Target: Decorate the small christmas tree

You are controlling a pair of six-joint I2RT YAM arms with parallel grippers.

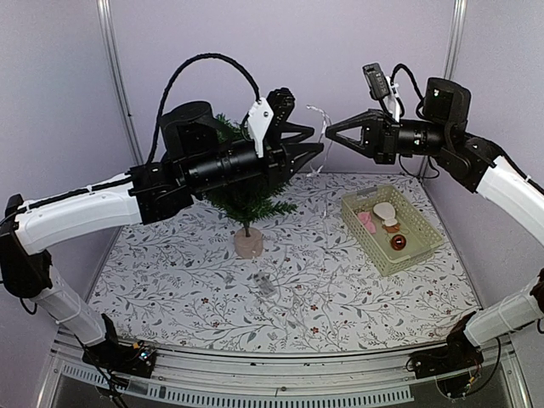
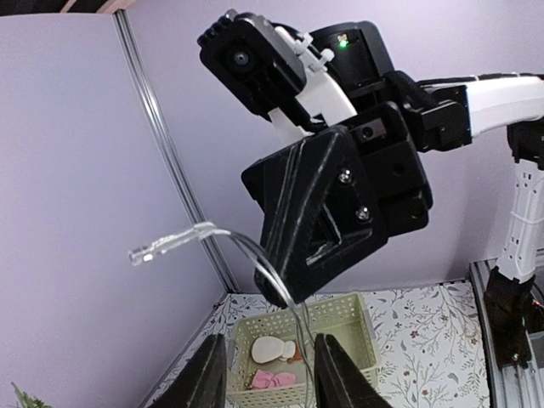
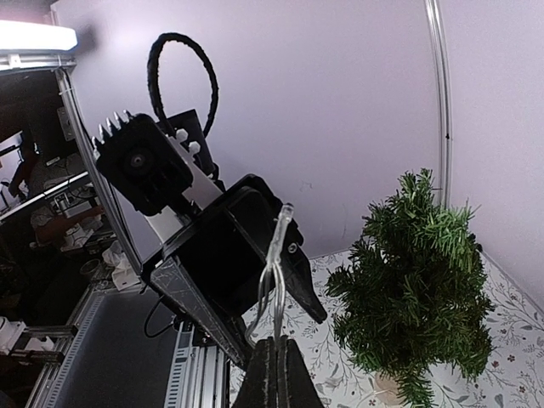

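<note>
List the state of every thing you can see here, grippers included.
right gripper, shut on the light string.
left gripper, open, the string passing between its jaws unclamped.
light string, held in the air by the right gripper, unlit.
small christmas tree, upright on its base, no decorations visible.
basket, upright, ornaments lying inside.

Bench (image 1: 340, 297), leaf-print cover. Pale green lattice basket (image 1: 418, 253) at right holds a pink piece (image 1: 366, 221), a pale round piece (image 1: 384, 210), a brown ring (image 1: 399, 243). Small greyish object (image 1: 265, 285) mid-bench, unidentified. Clear light string (image 2: 183, 239) up in the air, far side.
</note>
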